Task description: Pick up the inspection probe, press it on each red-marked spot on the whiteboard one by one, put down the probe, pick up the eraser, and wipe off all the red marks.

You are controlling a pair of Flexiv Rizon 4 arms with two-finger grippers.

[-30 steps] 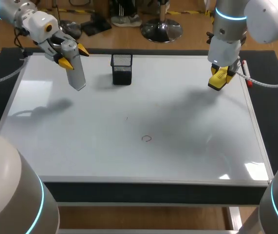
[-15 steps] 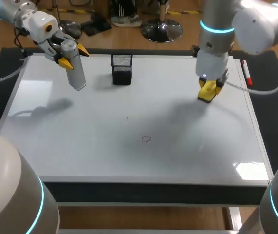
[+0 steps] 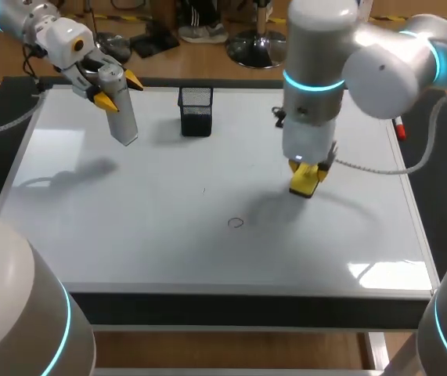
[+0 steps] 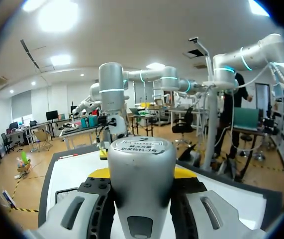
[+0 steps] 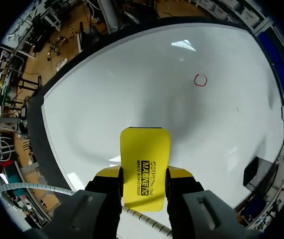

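Eraser and probe, each held by one arm over the whiteboard (image 3: 129, 235).

Left gripper (image 3: 118, 90), at the upper left of the head view, has its yellow fingers closed from two sides on the grey inspection probe (image 3: 121, 117), which hangs tilted above the board. The probe's round top carries a white label (image 4: 139, 146) with small dark print. Right gripper (image 3: 308, 168), right of centre, pinches the yellow eraser (image 5: 145, 154), which has black print along its face and is low over the board; whether it touches, I cannot tell. One red mark (image 3: 236, 222), a small circle, lies below centre, to the lower left of the eraser. A black mesh holder (image 3: 196, 111) stands at upper centre.
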